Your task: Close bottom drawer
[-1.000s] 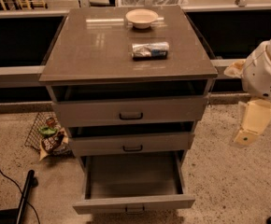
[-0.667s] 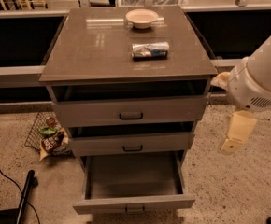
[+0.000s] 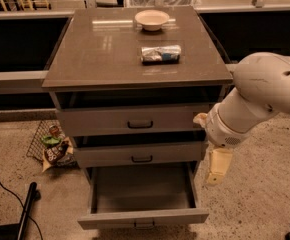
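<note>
Bottom drawer (image 3: 143, 217) stands open, pincer (image 3: 218, 168) just beside.

I see the desk (image 3: 100, 54) top carrying two things: a pale bowl (image 3: 152, 19) near the back edge, and a silver-blue can (image 3: 160, 53) on its side nearer me, not touching the bowl. Tool (image 3: 217, 168) hangs beside the desk's right side, below top level.

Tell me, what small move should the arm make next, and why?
Probably lower the gripper and bring it round in front of the bottom drawer. That drawer stands pulled far out, and the gripper hangs beside it, level with its side wall, so it cannot yet push the front in.
</note>
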### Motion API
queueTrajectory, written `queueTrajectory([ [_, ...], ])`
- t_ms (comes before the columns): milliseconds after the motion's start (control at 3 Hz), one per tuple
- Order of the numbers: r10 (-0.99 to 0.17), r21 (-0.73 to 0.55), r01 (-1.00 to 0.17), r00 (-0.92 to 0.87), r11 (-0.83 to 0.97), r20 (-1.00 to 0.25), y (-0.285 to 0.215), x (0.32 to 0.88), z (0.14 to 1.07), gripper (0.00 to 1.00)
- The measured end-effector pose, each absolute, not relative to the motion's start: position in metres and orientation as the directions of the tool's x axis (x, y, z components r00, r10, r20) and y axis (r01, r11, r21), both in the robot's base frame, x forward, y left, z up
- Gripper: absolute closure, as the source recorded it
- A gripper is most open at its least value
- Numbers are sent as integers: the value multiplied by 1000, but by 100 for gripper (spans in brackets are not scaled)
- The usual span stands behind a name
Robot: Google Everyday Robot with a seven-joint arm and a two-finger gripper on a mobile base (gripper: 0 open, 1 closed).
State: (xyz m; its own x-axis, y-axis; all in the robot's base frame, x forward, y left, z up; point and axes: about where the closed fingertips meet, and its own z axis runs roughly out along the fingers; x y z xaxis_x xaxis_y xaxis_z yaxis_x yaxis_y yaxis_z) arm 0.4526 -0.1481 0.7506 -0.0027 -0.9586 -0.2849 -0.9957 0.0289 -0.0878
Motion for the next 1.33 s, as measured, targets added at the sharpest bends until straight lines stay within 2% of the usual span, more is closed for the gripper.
queueTrajectory([
  [667,-954,-62,-998,12,7,-300,-143,454,734,0],
  [1000,-947,-40,-997,77,-68,-313,-127,457,680,0],
  [1333,-910,-27,-987,154,-155,-385,-98,460,596,0],
])
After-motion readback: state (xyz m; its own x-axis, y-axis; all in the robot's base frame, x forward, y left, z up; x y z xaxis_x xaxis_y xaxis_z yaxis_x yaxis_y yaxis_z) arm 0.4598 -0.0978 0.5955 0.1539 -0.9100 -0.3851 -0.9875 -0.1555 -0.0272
